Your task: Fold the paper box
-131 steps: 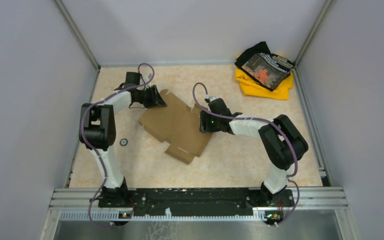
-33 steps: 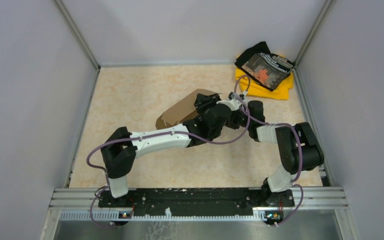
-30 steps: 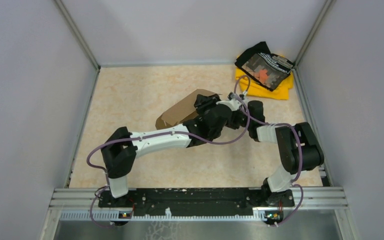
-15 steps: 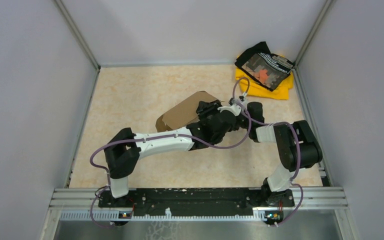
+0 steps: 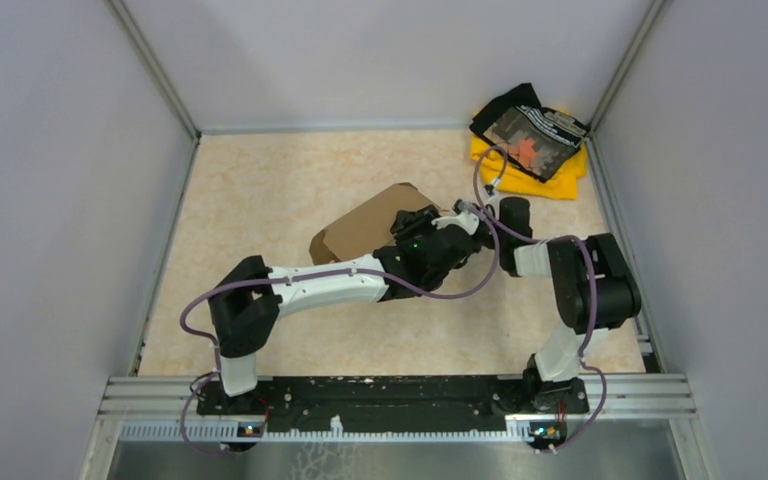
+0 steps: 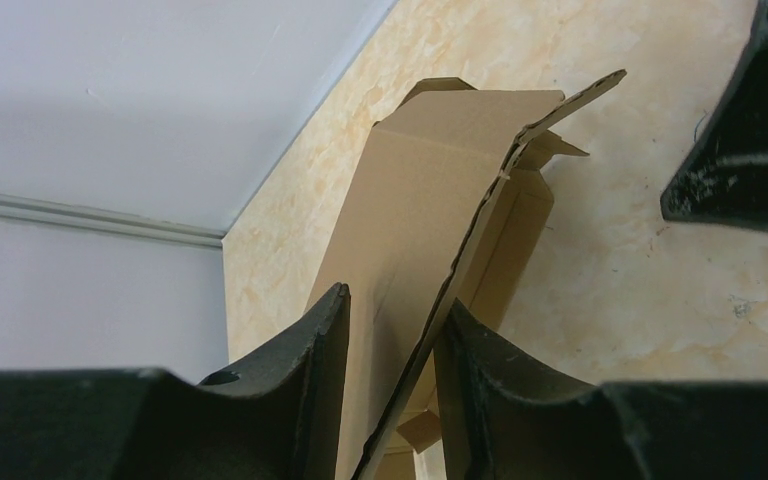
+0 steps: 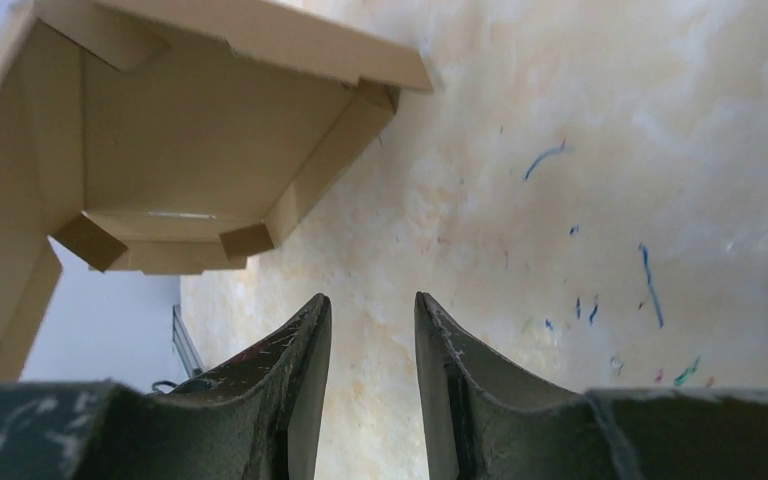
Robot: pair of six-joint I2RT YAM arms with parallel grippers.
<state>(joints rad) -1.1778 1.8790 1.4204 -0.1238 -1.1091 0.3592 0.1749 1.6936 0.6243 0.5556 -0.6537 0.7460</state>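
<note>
The paper box (image 5: 363, 226), plain brown cardboard, stands partly folded in the middle of the table, with one panel raised at a slant. My left gripper (image 5: 412, 226) reaches its right end. In the left wrist view the raised panel (image 6: 430, 190) runs between the left gripper's (image 6: 392, 300) fingers. Its edge lies by the right finger and the jaws have closed on it. My right gripper (image 5: 458, 228) hovers just right of the box. In the right wrist view the right gripper (image 7: 372, 298) is open over bare table and holds nothing, and the box's hollow inside (image 7: 175, 150) shows up left.
A yellow and black cloth pile (image 5: 528, 142) lies in the far right corner. Grey walls close the table (image 5: 260, 180) on the left, back and right. The two forearms nearly cross right of the box.
Both wrists have moved, the left one a long way, and the box's raised panel has come up. The right jaws have narrowed clearly. The left jaws have kept their width.
</note>
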